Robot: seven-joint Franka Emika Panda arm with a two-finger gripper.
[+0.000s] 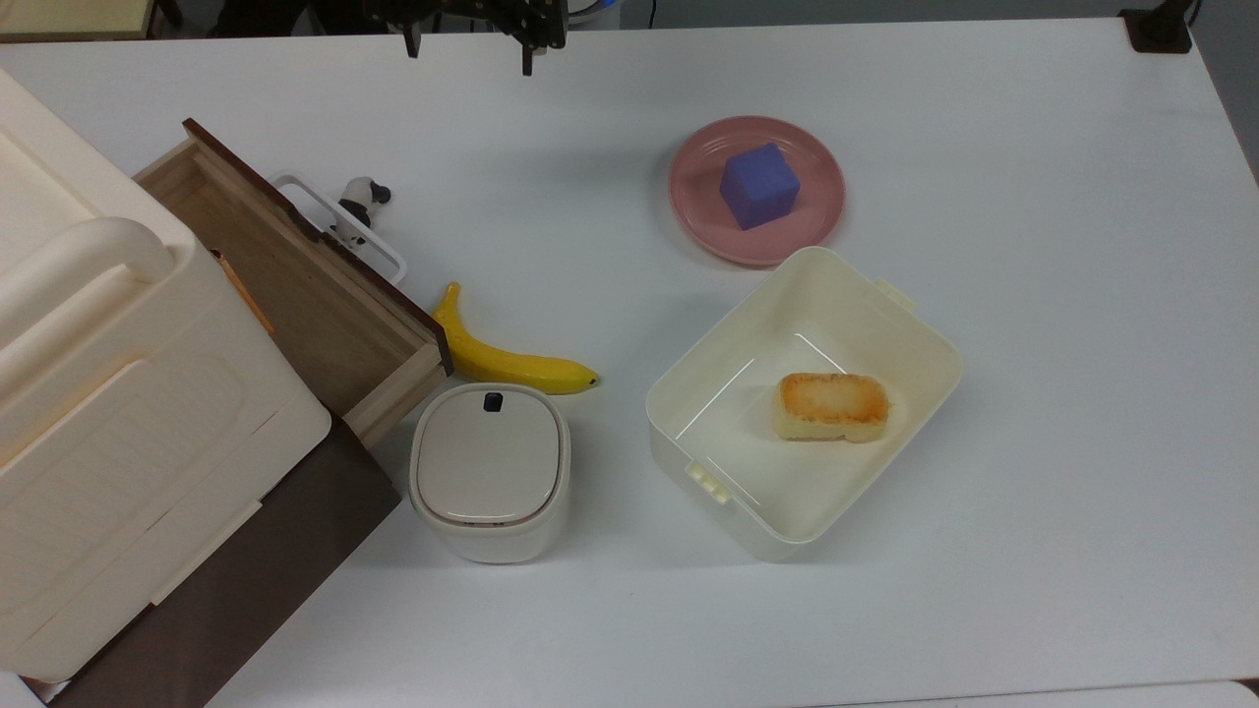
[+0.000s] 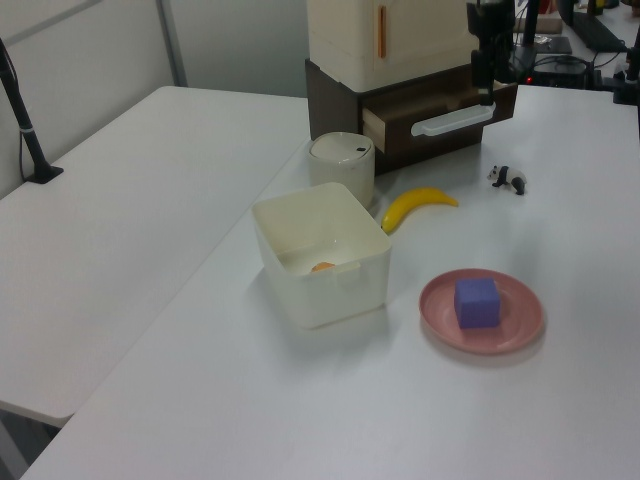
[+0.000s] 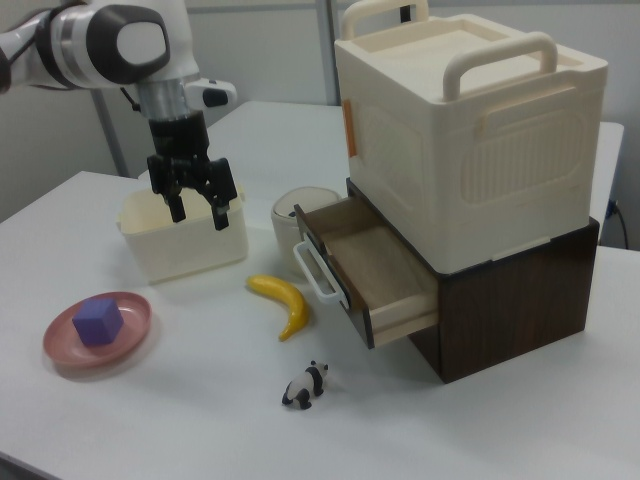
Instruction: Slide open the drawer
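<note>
The drawer (image 3: 375,270) already stands pulled well out of the dark brown cabinet (image 3: 510,300), under the large cream box (image 3: 470,130), its light wooden inside open to view. The tool (image 3: 196,208) hangs in the air above the bench (image 1: 1033,393), well apart from the white loop handle (image 3: 318,270), fingers spread and holding nothing. By the look of it the slide is essentially done. If more travel were wanted, the pull should run straight along the drawer's sliding line, hooked behind the handle, with no sideways drag. In the top view the drawer's long axis runs diagonally from upper left to lower right, and its front faces the banana (image 1: 502,356) and the panda figurine (image 1: 360,202).
</note>
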